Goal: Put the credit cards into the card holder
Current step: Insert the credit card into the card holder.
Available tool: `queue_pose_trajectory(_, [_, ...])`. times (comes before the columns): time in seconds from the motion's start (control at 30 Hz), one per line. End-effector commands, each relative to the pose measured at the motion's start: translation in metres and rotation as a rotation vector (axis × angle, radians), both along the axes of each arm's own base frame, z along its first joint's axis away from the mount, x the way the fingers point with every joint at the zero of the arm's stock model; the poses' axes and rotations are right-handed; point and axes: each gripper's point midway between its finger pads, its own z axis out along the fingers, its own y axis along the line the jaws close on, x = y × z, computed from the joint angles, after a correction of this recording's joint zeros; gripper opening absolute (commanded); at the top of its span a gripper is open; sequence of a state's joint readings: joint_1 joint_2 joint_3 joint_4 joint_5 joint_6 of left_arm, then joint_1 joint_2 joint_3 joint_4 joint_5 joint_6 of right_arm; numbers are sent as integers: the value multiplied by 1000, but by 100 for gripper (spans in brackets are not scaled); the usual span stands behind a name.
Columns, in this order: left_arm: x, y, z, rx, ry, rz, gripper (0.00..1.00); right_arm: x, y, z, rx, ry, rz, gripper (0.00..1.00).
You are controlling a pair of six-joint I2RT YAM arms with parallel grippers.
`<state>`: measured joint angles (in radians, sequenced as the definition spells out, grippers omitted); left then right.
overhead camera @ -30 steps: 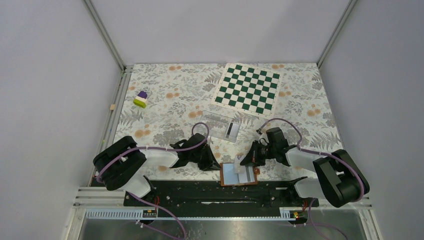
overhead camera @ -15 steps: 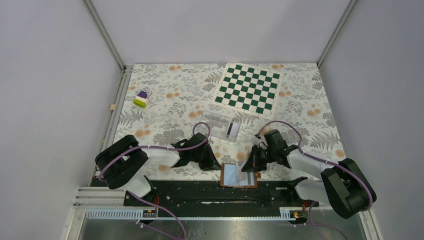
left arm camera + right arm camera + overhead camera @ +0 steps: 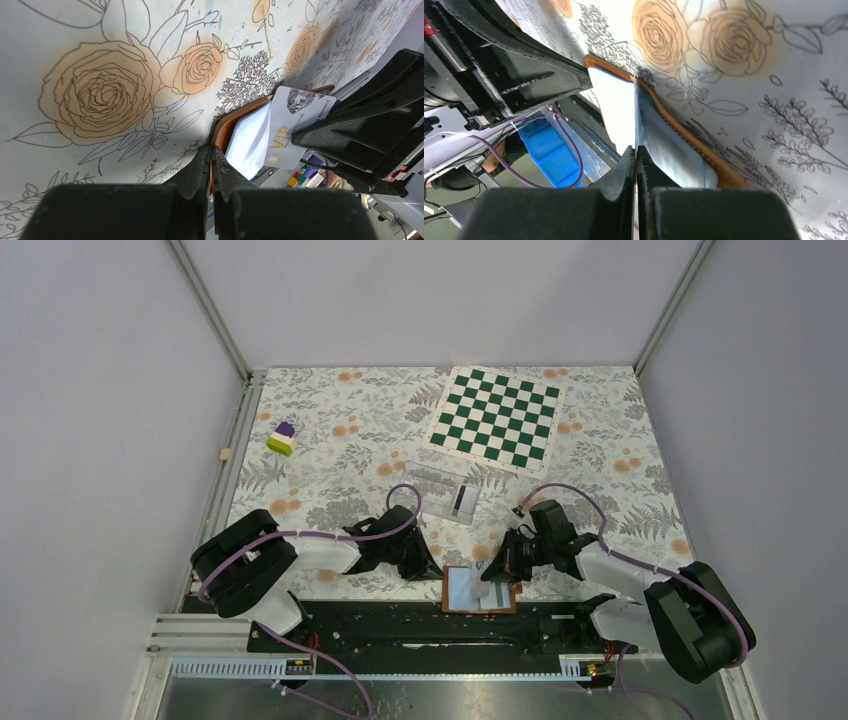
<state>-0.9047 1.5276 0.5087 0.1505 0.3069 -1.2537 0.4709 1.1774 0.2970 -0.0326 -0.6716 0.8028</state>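
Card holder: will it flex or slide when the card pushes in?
Probably floppy: the card holder is soft-looking leather lying open. Likely light enough to slide on the mat, though the left gripper pinches its edge. The card in the right gripper looks stiff.

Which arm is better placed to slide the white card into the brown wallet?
Right. The right gripper holds a whitish plastic card over the open brown leather wallet; the left gripper pinches the wallet's edge, steadying it.

Top view: even diffuse light, sharp, soft shadows under arms. Wrist views: gripper fingers (image 3: 192, 176) dark, out of focus; table (image 3: 774, 100) glare-washed in places.
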Motion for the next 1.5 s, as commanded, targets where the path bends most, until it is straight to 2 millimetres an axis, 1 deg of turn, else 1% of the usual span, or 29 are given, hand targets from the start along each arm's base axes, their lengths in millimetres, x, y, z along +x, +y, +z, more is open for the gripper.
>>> queue_pose_trajectory(0.0, [6, -6, 2, 3, -26, -4, 3, 18, 11, 11, 61, -82, -35, 0])
queue_pose_trajectory(0.1, [7, -5, 3, 4, -31, -2, 3, 23, 11, 7, 49, -95, -50, 0])
queue_pose_trajectory(0.27, [6, -5, 2, 2, -32, -5, 2, 25, 6, -3, 14, -106, -74, 0])
queue_pose_trajectory(0.57, [6, -5, 2, 1, -32, -4, 0, 23, -9, -1, -59, -153, -101, 0])
queue_pose_trajectory(0.63, [6, -5, 2, 1, -32, -3, 0, 16, -12, -5, -75, -117, -98, 0])
queue_pose_trajectory(0.83, [6, -6, 2, 0, -32, -6, 0, 0, -11, -15, -71, -15, -68, 0])
queue_pose_trajectory(0.97, [6, -6, 2, 1, -29, -8, 0, -9, -9, -15, -52, 45, -49, 0])
queue_pose_trajectory(1.1, [6, -7, 2, 2, -27, -9, 0, -20, -12, -16, -67, 99, -41, 0])
queue_pose_trajectory(1.33, [7, -7, 1, 6, -29, -11, 0, -29, -19, -11, -105, 128, -29, 0])
queue_pose_trajectory(1.47, [7, -7, 1, 6, -30, -11, 0, -33, -20, -17, -114, 157, -19, 0])
